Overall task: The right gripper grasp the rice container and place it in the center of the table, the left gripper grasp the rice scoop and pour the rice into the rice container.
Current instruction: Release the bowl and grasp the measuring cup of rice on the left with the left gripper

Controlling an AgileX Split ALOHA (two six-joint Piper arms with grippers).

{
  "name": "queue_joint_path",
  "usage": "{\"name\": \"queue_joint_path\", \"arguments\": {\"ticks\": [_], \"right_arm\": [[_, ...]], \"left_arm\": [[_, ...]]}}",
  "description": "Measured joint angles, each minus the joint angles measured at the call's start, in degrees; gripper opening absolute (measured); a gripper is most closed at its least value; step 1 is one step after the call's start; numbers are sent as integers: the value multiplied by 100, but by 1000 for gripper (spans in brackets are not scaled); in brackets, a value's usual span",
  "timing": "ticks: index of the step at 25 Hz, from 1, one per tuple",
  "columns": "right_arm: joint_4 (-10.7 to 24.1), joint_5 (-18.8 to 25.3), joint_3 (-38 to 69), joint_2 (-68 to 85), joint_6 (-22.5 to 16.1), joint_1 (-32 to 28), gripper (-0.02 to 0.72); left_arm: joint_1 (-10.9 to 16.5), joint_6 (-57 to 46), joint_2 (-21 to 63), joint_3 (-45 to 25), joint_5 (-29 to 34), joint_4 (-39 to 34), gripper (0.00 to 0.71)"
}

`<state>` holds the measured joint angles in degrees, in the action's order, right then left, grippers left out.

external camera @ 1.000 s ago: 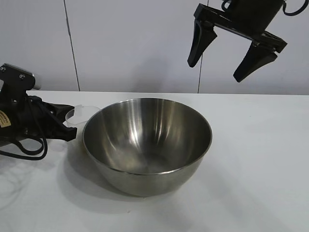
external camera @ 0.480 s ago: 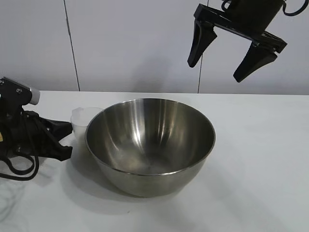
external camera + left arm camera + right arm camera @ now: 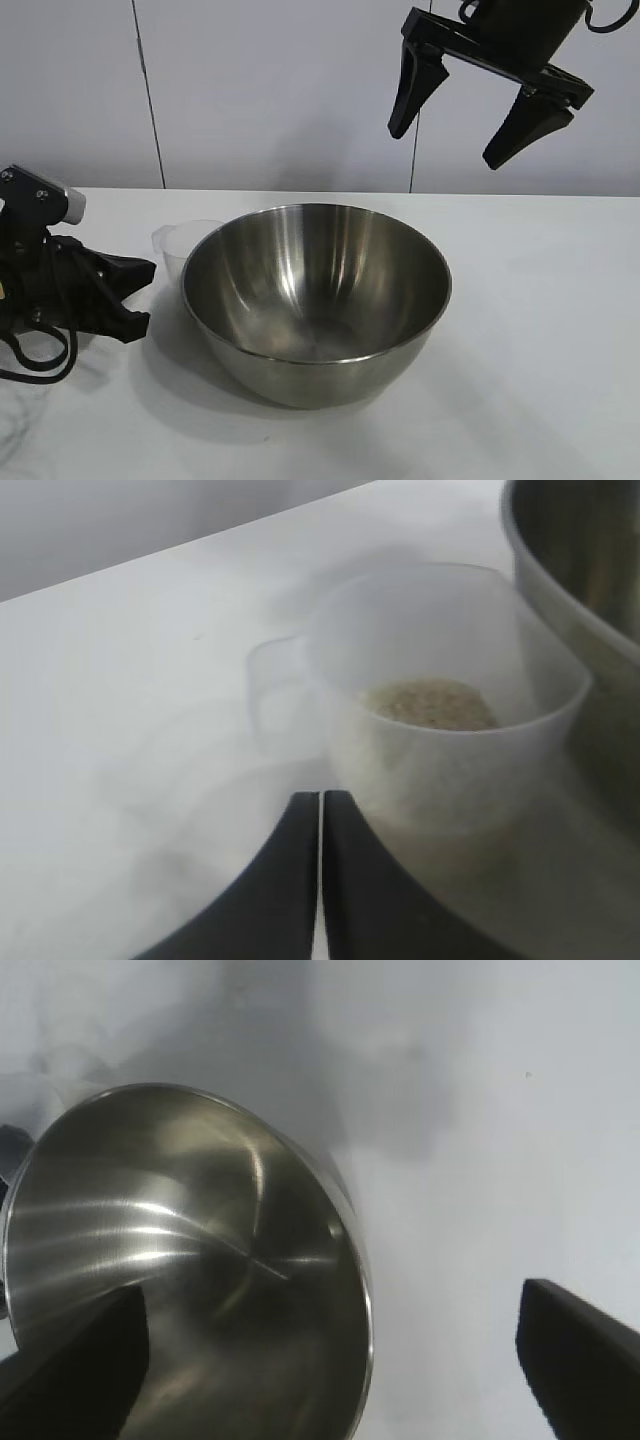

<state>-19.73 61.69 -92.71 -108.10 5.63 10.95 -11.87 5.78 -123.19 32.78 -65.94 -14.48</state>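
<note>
Exterior view: we see the rice scoop point(image 3: 180, 246) upright beside the rice container point(image 3: 315, 296), lip toward the container, left gripper point(image 3: 140, 293) parted, right gripper point(image 3: 478, 112) spread wide above.

— What sort of place is this?
— It looks like a robotics lab or test bench rather than a home kitchen.
— What shows that?
— A plain white table point(image 3: 540, 330) stands against a bare pale panelled wall point(image 3: 270, 90) with thin vertical seams. Two black robot arms work over it, and the only kitchenware is a steel bowl point(image 3: 315, 300) and a plastic cup point(image 3: 178, 245).
</note>
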Motion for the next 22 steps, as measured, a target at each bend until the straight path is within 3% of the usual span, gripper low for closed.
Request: {"name": "queue_joint_path", "arguments": {"ticks": [4, 22], "right_arm": [[0, -7, 0, 0, 0, 0, 694], [-68, -12, 0, 0, -16, 0, 694]], "left_arm": [[0, -5, 0, 0, 0, 37, 409], [0, -5, -7, 489, 13, 17, 471]]}}
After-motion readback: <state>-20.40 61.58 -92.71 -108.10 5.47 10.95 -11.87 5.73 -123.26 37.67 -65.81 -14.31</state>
